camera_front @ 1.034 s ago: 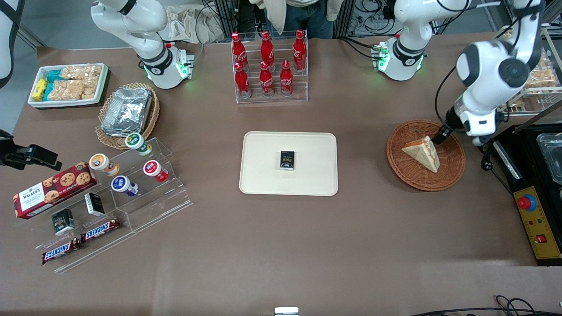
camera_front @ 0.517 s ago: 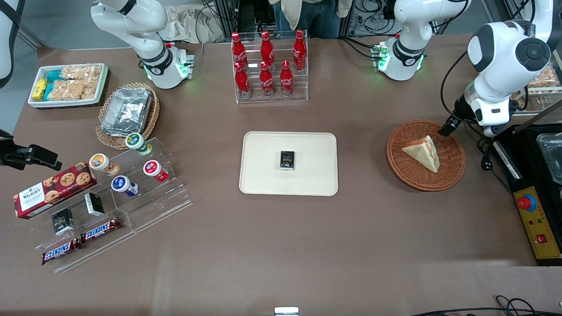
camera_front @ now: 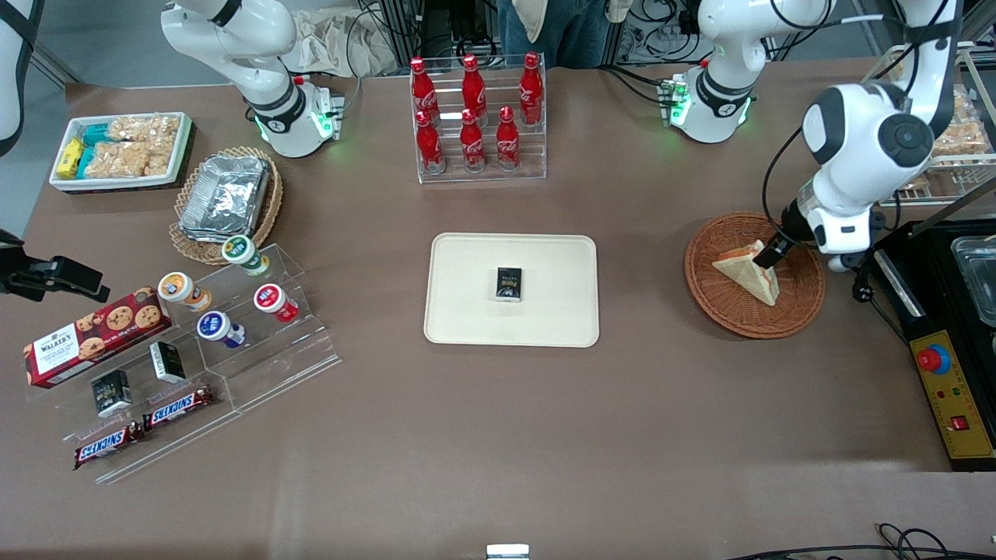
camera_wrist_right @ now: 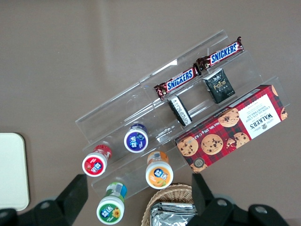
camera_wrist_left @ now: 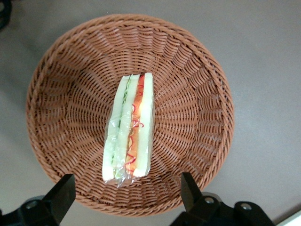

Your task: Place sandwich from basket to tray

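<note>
The sandwich (camera_front: 743, 272), a wrapped white-bread wedge with orange filling along its edge, lies in the round reddish-brown basket (camera_front: 801, 292) toward the working arm's end of the table. My left gripper (camera_front: 770, 255) hangs open high above the basket. In the left wrist view the sandwich (camera_wrist_left: 129, 141) lies lengthwise in the basket (camera_wrist_left: 197, 117), and the gripper (camera_wrist_left: 127, 195) has its fingers (camera_wrist_left: 63, 193) spread wider than the sandwich, holding nothing. The cream tray (camera_front: 467, 311) sits mid-table and shows as a corner (camera_wrist_right: 11, 169) in the right wrist view.
A small black box (camera_front: 509, 283) lies on the tray. A rack of red cola bottles (camera_front: 475, 117) stands farther from the front camera than the tray. A black control box with a red button (camera_front: 945, 373) and a wire snack rack (camera_front: 961, 140) flank the basket.
Half a second ago the gripper had pulled up and away past the basket's rim. It has now come back toward the sandwich, at about the same height as one second ago. The sandwich has not moved.
</note>
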Motion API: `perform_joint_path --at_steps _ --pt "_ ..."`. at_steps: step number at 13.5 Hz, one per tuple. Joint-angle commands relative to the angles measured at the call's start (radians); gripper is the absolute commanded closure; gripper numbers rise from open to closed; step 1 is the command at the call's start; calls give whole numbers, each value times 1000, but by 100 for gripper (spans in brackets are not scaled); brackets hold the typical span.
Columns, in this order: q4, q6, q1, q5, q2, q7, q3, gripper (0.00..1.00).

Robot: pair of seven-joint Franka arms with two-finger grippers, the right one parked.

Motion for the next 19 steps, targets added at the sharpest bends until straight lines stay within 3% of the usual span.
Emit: perform_joint_path --at_steps 1,15,16,18,19 --pt "7 41 -4 -15 54 -10 -5 0" --pt "-40 248 -2 -13 224 -13 -5 3" --pt "-42 254 -1 -15 226 -13 -3 15" --pt "-40 253 1 -12 235 -5 -3 59" --pt "-42 253 -1 -10 237 -2 -3 86"
